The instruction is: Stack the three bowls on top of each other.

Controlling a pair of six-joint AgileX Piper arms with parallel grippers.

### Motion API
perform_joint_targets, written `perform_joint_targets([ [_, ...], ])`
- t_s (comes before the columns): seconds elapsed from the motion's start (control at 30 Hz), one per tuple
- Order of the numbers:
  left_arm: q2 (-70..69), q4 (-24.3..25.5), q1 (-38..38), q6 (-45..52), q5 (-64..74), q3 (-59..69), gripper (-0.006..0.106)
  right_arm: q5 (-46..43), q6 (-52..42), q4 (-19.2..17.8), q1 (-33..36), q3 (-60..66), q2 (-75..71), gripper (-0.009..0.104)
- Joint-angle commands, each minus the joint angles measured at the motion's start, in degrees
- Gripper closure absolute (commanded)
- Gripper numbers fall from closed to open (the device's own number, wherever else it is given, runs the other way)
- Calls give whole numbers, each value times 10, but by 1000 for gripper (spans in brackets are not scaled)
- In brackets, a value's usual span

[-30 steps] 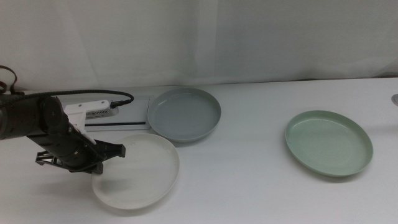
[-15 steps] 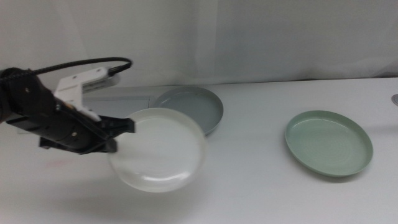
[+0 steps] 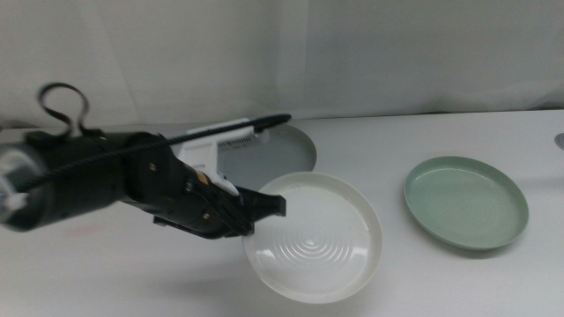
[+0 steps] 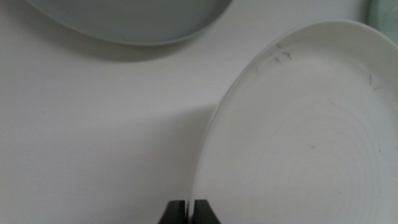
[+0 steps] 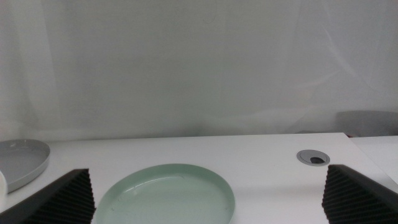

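Observation:
My left gripper [image 3: 264, 210] is shut on the near-left rim of the white bowl [image 3: 317, 238] and holds it above the table's middle, between the other two bowls. In the left wrist view the jaws [image 4: 188, 211] pinch that rim of the white bowl [image 4: 298, 137]. The blue-grey bowl [image 3: 278, 154] rests at the back, partly hidden by the left arm, and also shows in the left wrist view [image 4: 130, 18]. The pale green bowl [image 3: 465, 201] lies at the right. My right gripper [image 5: 210, 205] is open, out of the middle view, looking over the green bowl [image 5: 168, 196].
A white curtain closes off the back of the table. A round grey grommet [image 3: 560, 139] sits at the far right edge and also shows in the right wrist view [image 5: 313, 157]. The left arm's cable loops above the table at the left.
My left gripper has lifted the white bowl off the table at the left and carried it rightwards past the blue-grey bowl, towards the green bowl.

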Motion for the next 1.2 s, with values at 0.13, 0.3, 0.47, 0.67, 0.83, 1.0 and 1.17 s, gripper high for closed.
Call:
perform_joint_targets([
  [0.13, 67, -7, -14, -14, -43, 2, 103, -1, -1, -6, 1, 23, -21, -8],
  [0.3, 102, -7, -16, -15, -47, 2, 103, -1, -1, -6, 1, 23, -21, -8],
  [0.47, 106, -7, -16, -15, -50, 2, 103, -1, -1, -6, 1, 23, -21, -8],
  [0.67, 106, -21, -16, -13, -61, 2, 103, -1, -1, -6, 1, 23, -21, -8],
  [0.83, 106, -20, -16, -11, -57, 2, 71, -1, -1, -6, 1, 23, -21, -8],
  [1.0, 93, -20, -16, -10, -42, 2, 8, -1, -1, -6, 1, 23, -21, -8],
  [1.17, 34, 14, -16, -1, -35, -2, 8, -1, -1, -6, 1, 23, -21, -8],
])
